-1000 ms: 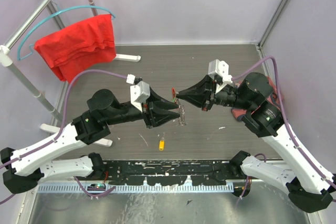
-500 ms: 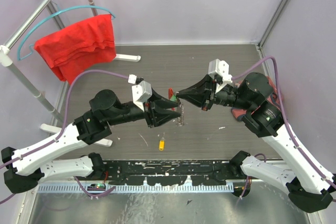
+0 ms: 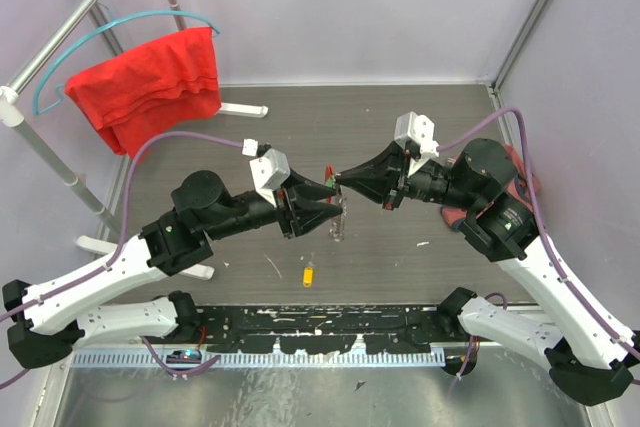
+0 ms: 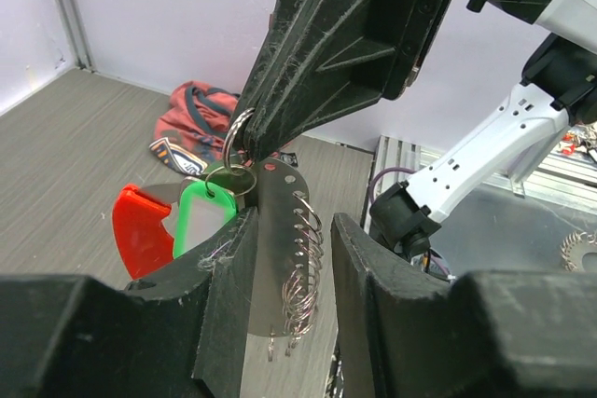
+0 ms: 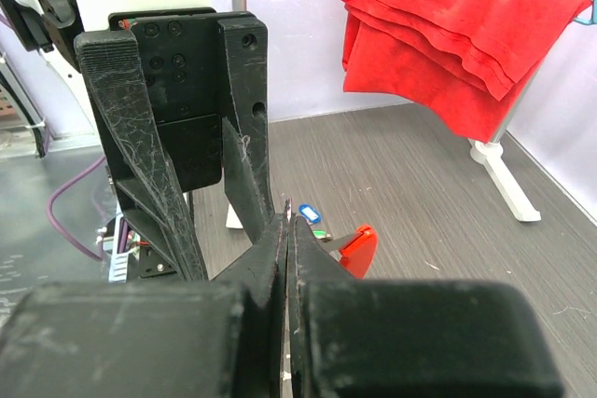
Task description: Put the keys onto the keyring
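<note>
left gripper (image 4: 287, 230) edging up toward right gripper (image 4: 247, 137), jaws spread astride keyring (image 4: 280, 258); right gripper pinching keyring top, green-tagged key (image 4: 205, 221) hanging beside.

A: Surface?
B: Grey wood-grain table (image 3: 400, 127) across the middle of the top view. A scuffed black strip (image 3: 330, 325) runs along its lower edge.
A: Lying on it?
B: A yellow-tagged key (image 3: 308, 274), lower centre, alone. A white scrap (image 3: 423, 243) to its right. White rack feet (image 3: 243, 109), upper left of centre. A red-and-blue pouch (image 4: 201, 123), far side, left wrist view.
</note>
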